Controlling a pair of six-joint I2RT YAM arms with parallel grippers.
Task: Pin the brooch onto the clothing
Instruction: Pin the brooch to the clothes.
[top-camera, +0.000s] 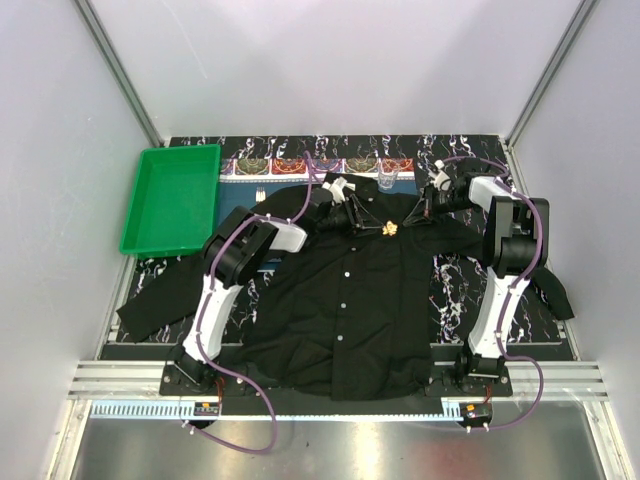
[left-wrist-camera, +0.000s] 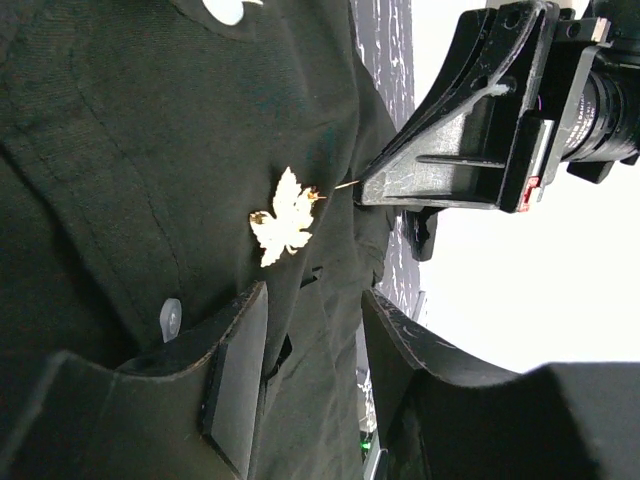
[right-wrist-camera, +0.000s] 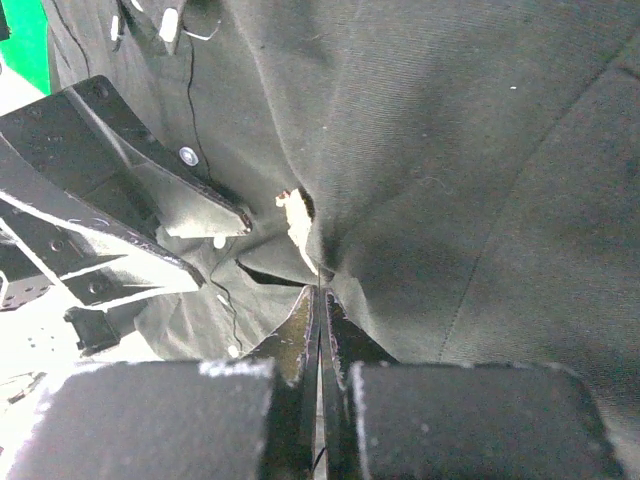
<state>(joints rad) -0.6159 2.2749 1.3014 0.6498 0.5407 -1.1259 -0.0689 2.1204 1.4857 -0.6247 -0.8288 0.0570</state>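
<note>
Left wrist cam is showing brooch (left-wrist-camera: 285, 218) pin tip sitting in right gripper (left-wrist-camera: 362, 188), which is clamping fully shut; top cam is too coarse to show it. Left gripper (left-wrist-camera: 315, 300) is hanging half open over clothing (left-wrist-camera: 110, 150).

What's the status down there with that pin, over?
Left gripper open beside the brooch. Right gripper shut, tip at its pin. It sits on the black shirt. Nothing seen in the way.
</note>
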